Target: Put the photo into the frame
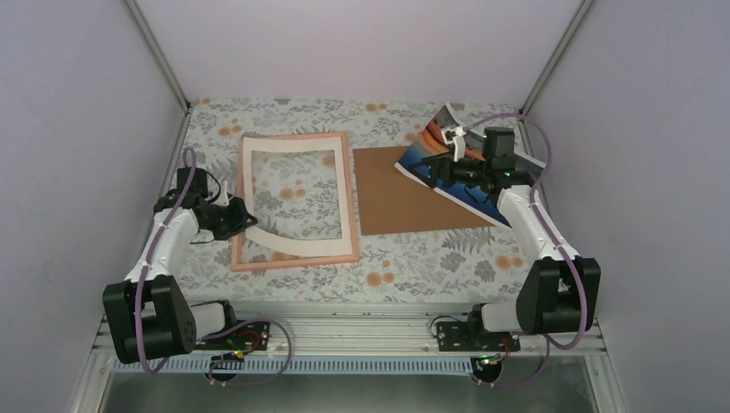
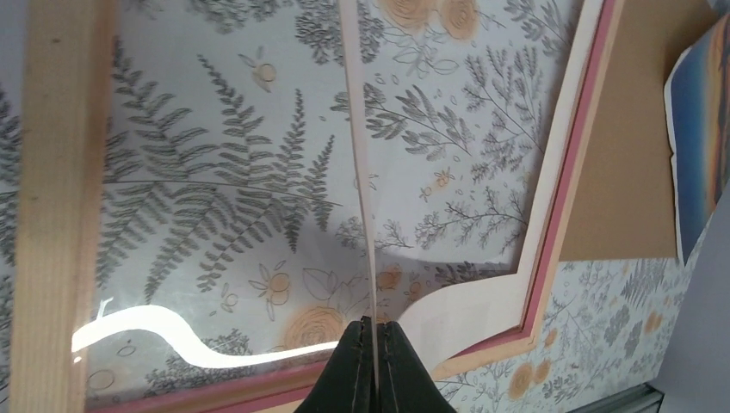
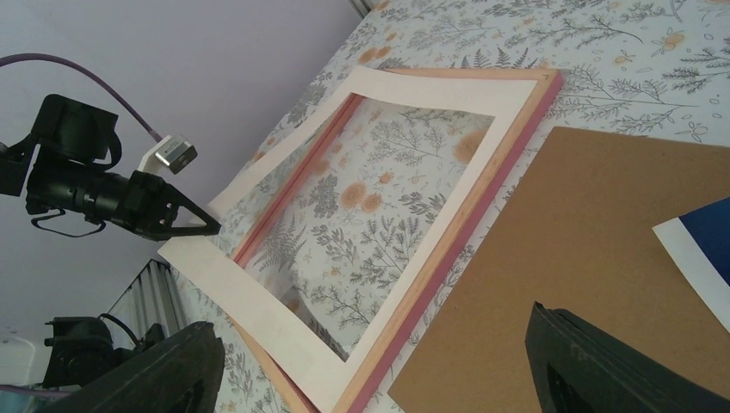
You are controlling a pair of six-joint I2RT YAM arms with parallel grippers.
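Note:
The pink frame (image 1: 293, 255) lies flat at left centre, showing the flowered cloth through its middle. A white mat (image 1: 297, 245) sits in it, and its near-left corner is lifted and bent. My left gripper (image 1: 248, 219) is shut on that corner. The left wrist view shows the mat (image 2: 361, 172) edge-on between the closed jaws (image 2: 376, 331). The photo (image 1: 422, 148) rests at the back right with its far corner raised. My right gripper (image 1: 435, 172) hovers open over it, holding nothing. The right wrist view catches a photo corner (image 3: 702, 249) and the frame (image 3: 508, 172).
A brown backing board (image 1: 413, 194) lies between frame and photo, also seen as the backing board (image 3: 603, 232) under my right fingers. Purple walls close in on both sides and at the back. A metal rail (image 1: 344, 331) runs along the near edge.

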